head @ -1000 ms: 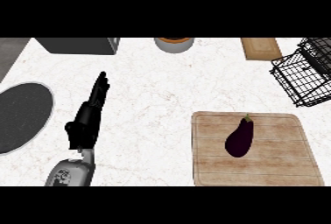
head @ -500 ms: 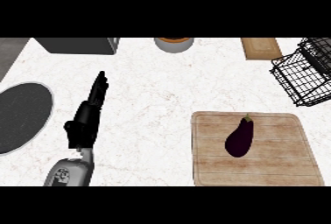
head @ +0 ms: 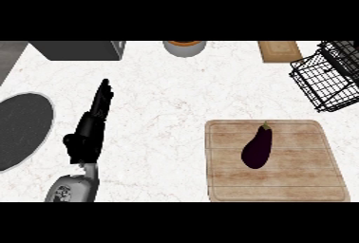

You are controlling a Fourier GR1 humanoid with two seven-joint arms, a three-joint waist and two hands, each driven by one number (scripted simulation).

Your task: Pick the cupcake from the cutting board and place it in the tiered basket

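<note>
L hand [head: 89,128] flat, fingers straight, holds nothing, above counter [head: 175,95].

A white marbled counter [head: 175,95] fills the view, evenly lit, with faint veining throughout.

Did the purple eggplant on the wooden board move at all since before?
No. The dark purple eggplant lies in the same spot on the wooden cutting board, stem pointing toward the black wire basket.

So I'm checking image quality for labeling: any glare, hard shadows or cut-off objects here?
Head view: even light, no glare on the counter; the eggplant casts hardly any shadow on the cutting board; the wire basket is cropped at the right edge.
</note>
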